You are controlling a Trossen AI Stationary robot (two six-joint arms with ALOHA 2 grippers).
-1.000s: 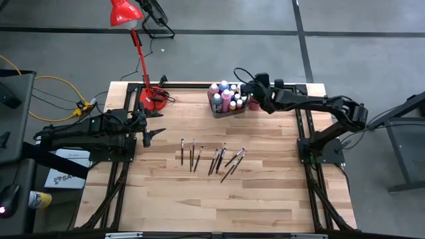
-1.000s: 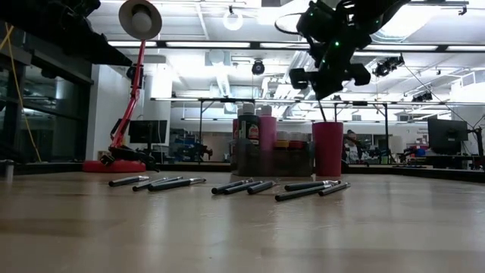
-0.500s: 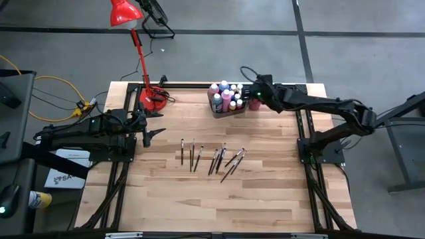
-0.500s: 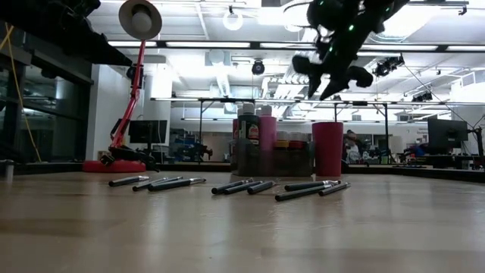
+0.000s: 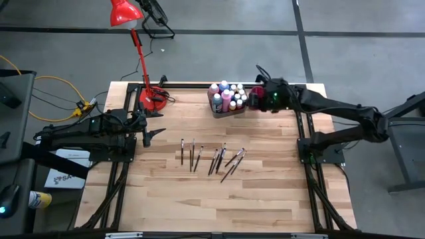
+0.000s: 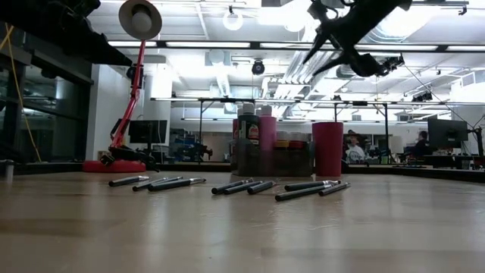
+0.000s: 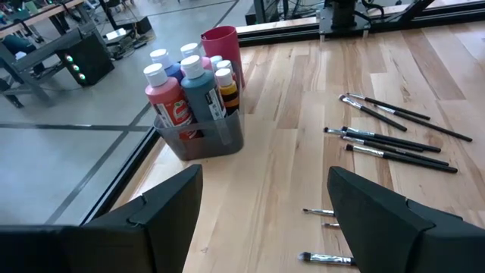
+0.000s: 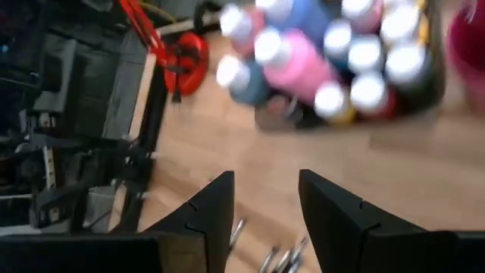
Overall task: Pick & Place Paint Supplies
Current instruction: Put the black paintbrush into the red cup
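Right gripper (image 5: 255, 97) hangs in the air just right of the grey bin (image 7: 203, 139), jaws parted, empty. Left gripper (image 5: 155, 133) waits well left of the bin, jaws wide, empty. Paint bottles (image 5: 227, 95) stand packed in the bin, red cup (image 7: 221, 44) touching its right side. Paintbrushes (image 5: 211, 158) lie loose, near side of bin. Judgement: brushes light, thin, stiff, prone to roll; pinch mid-handle. Bottles heavier, smooth; grip the body below the cap. Worktop (image 5: 265, 199) is flat wood; open lab behind.
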